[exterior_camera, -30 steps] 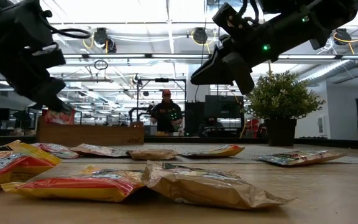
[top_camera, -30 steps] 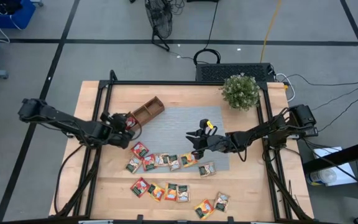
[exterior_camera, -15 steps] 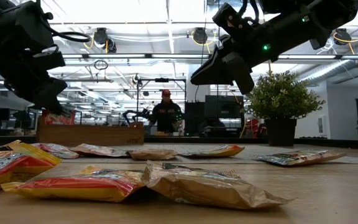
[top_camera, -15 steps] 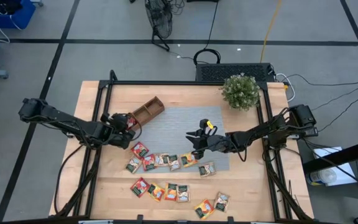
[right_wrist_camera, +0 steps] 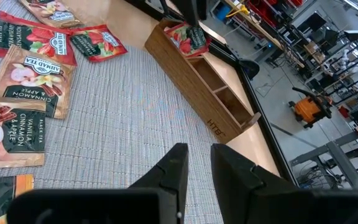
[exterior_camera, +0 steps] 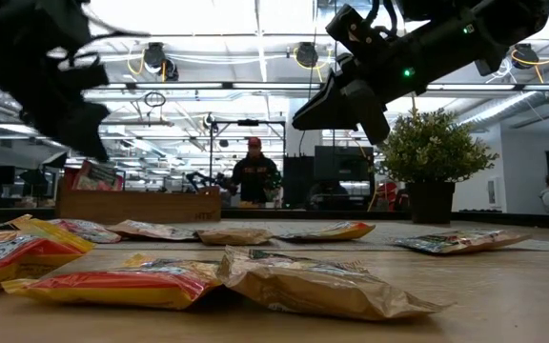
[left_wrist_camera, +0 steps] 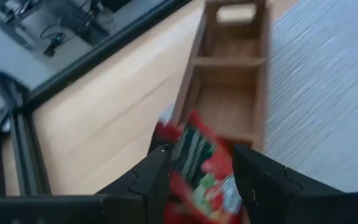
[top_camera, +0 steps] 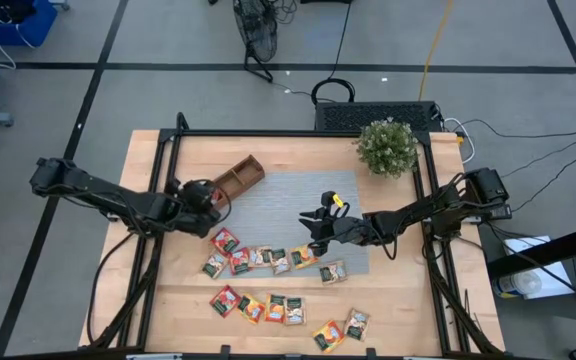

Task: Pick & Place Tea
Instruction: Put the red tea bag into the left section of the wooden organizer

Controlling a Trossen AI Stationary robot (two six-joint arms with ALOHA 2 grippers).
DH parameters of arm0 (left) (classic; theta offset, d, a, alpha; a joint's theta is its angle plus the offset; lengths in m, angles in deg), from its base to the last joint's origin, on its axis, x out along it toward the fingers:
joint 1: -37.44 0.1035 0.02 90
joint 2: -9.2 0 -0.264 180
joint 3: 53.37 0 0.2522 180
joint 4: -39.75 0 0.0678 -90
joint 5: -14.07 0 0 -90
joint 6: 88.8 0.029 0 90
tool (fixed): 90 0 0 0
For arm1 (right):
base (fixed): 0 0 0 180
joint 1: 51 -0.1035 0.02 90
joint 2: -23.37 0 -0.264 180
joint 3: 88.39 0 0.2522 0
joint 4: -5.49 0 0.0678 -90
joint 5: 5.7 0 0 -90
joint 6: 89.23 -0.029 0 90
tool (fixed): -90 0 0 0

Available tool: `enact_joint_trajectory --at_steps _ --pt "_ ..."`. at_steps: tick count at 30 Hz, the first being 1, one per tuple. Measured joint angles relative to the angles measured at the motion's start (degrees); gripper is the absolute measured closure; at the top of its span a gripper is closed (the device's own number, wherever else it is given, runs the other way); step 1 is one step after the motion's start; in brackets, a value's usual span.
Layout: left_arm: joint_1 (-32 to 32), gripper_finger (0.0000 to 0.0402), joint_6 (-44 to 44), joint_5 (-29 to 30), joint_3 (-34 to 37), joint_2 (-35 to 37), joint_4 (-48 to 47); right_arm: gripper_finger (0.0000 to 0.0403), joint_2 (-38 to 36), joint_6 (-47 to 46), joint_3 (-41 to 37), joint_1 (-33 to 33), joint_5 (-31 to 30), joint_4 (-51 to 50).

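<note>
Bright overhead ceiling lights [exterior_camera: 165, 59] glare; left wrist view blurred, shadows soft.

The desk [top_camera: 268, 330] is pale wood with a smooth, matt grain. The compartment tray [right_wrist_camera: 207, 78] is darker brown wood, smooth-sided. The mat [right_wrist_camera: 123, 118] is grey woven cloth, finely ribbed and matt. The tea sachets [exterior_camera: 112, 283] look like crinkled foil-paper with a slight sheen. The fingers [right_wrist_camera: 176, 168] are dark matt plastic.
</note>
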Motion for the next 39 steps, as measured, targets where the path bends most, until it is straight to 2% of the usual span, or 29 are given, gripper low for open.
enact_joint_trajectory --at_steps 5,9,14,18,21,24,26,31,39 --pt "0.01 0.0225 9.70 -0.02 -8.05 0.00 -0.97 0.0344 0.00 0.00 0.00 0.00 0.00 0.00" --pt "2.16 0.0224 9.59 -1.65 -15.56 0.00 -4.76 0.0344 0.00 0.02 0.00 -0.01 0.00 -0.02" --pt "12.89 0.0230 7.97 -21.04 -26.26 -2.96 -13.35 0.0344 0.00 1.31 0.02 -0.01 0.00 -0.02" --pt "20.96 0.0266 11.39 -28.57 -32.50 -10.54 -21.18 0.0344 0.00 1.46 0.04 0.00 0.00 0.00" --pt "24.33 0.0309 17.14 -33.75 -33.87 -17.34 -23.87 0.0344 0.00 1.32 0.04 0.00 0.00 0.00" --pt "25.06 0.0368 20.65 -34.45 -33.49 -22.77 -24.36 0.0344 0.02 1.05 0.04 0.00 0.00 -0.01" --pt "25.14 0.0392 21.16 -34.57 -33.46 -25.81 -24.58 0.0344 0.02 1.07 0.04 0.00 0.00 -0.02" --pt "24.46 0.0398 21.53 -36.49 -33.44 -29.76 -24.53 0.0344 0.02 1.39 0.04 0.00 0.01 -0.03" --pt "23.05 0.0399 18.65 -36.50 -32.21 -31.25 -23.53 0.0344 0.02 1.49 0.04 0.00 0.00 -0.11"
